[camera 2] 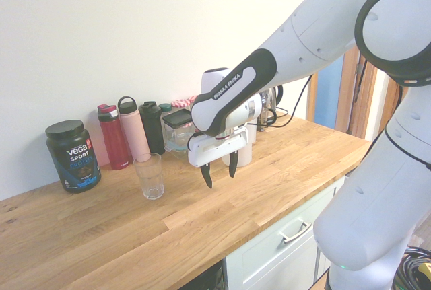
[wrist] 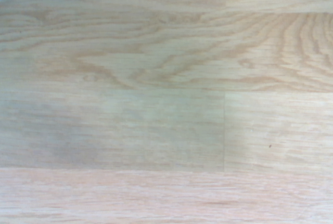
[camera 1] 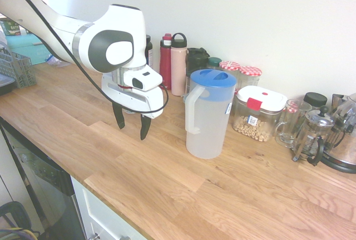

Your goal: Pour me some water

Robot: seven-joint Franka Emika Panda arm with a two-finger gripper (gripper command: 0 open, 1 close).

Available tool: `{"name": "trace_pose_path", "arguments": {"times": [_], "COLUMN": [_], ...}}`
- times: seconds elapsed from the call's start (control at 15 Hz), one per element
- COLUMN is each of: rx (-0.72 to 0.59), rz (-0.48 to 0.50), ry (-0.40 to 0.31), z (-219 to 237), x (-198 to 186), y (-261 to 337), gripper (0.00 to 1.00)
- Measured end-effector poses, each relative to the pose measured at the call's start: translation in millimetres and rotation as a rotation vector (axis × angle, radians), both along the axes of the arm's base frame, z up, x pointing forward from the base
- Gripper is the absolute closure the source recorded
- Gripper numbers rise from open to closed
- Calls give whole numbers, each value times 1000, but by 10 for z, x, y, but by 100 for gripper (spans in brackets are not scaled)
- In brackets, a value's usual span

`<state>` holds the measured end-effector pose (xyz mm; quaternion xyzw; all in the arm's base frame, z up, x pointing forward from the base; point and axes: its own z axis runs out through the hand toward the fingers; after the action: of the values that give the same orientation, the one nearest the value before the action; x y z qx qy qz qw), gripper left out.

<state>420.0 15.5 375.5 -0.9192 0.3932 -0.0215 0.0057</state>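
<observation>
While the jug [camera 1: 207, 114] stands upright, spread fingers [camera 1: 144, 129] hover beside it.

Pretty bright daylight all round, and the white wall [camera 1: 289, 23] looks a bit washed out. Soft shadows sit on the wooden counter [camera 1: 233, 195] under the arm. Wrist view's slightly blurry, just wood grain.
</observation>
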Motion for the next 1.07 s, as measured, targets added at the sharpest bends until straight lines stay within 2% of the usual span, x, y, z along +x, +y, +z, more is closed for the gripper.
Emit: {"name": "trace_pose_path", "arguments": {"times": [0.27, 0.47, 1.07], "rx": [5, 5, 25], "rz": [-5, -15, -56], "ry": [-25, -49, -133], "z": [83, 345, 1812], "x": [-3, -77, -263], "y": [2, -35, -577], "gripper": [0, 0, 0]}}
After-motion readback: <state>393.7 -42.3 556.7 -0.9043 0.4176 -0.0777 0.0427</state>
